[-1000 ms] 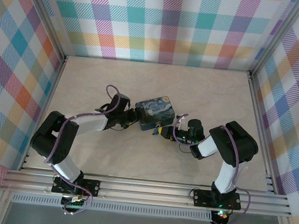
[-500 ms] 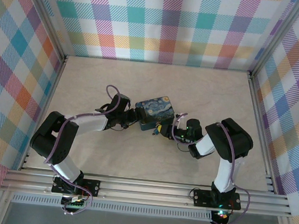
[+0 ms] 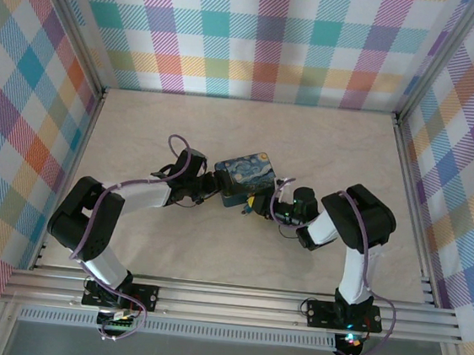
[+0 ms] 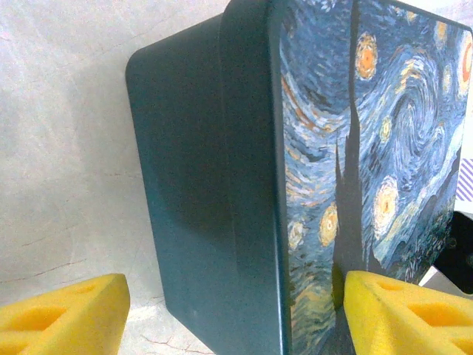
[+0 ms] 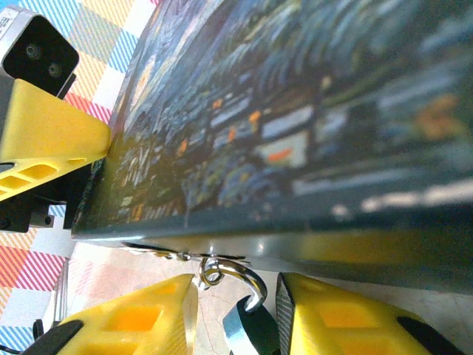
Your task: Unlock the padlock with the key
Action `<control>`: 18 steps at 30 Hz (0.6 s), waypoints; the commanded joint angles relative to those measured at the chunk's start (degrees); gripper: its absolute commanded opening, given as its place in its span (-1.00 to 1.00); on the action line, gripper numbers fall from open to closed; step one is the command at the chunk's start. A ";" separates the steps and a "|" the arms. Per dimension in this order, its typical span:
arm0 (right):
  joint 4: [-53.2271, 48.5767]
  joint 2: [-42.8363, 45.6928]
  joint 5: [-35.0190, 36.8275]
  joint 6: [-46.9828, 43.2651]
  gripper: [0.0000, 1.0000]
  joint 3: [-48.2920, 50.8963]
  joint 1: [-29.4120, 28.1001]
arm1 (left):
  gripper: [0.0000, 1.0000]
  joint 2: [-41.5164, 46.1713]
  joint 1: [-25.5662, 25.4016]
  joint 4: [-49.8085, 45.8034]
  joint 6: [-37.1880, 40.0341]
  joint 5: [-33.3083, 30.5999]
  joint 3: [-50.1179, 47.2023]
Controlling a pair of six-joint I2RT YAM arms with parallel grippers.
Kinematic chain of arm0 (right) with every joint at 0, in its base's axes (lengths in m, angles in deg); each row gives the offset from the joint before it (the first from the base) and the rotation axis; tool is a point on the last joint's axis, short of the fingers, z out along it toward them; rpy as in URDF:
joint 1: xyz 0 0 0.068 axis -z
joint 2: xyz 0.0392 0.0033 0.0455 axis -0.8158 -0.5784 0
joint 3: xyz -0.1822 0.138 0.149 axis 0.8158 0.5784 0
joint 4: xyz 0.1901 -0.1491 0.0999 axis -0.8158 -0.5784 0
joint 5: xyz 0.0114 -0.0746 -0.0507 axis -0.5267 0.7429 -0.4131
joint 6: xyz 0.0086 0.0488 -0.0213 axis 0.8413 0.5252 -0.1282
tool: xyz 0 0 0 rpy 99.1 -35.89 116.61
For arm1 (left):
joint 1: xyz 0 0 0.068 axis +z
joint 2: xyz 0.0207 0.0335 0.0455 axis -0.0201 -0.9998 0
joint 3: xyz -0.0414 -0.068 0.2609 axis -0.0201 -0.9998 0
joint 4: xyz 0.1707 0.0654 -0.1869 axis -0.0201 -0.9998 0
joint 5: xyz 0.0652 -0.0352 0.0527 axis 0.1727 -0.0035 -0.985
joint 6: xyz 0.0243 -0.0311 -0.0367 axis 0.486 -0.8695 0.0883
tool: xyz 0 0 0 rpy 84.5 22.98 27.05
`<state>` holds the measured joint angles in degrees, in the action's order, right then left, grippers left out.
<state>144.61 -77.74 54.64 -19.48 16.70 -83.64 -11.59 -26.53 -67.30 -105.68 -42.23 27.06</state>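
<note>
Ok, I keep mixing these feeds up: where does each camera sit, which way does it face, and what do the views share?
Top external: above and behind the arm bases, looking down on the table; left end effector and right end effector show, flanking the tin.
Left wrist: on the left arm, facing the tin's side and painted lid; its yellow fingers show.
Right wrist: on the right arm, low against the tin's rim; its fingers flank the padlock.
Shared: the tin, in all three.
</note>
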 commanded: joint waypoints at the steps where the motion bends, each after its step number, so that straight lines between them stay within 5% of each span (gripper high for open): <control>1: -0.06 -1.70 -0.83 0.38 -0.34 -0.44 -0.73 | 0.51 -0.10 -0.86 -7.02 0.00 -1.30 -0.60; 18: -1.05 -0.06 1.34 -0.50 -0.79 1.37 -0.74 | 0.51 0.31 -0.97 -7.09 -0.12 -1.74 -0.95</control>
<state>144.26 -78.07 55.39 -19.55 16.94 -83.96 -11.48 -26.57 -67.52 -105.68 -42.40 27.06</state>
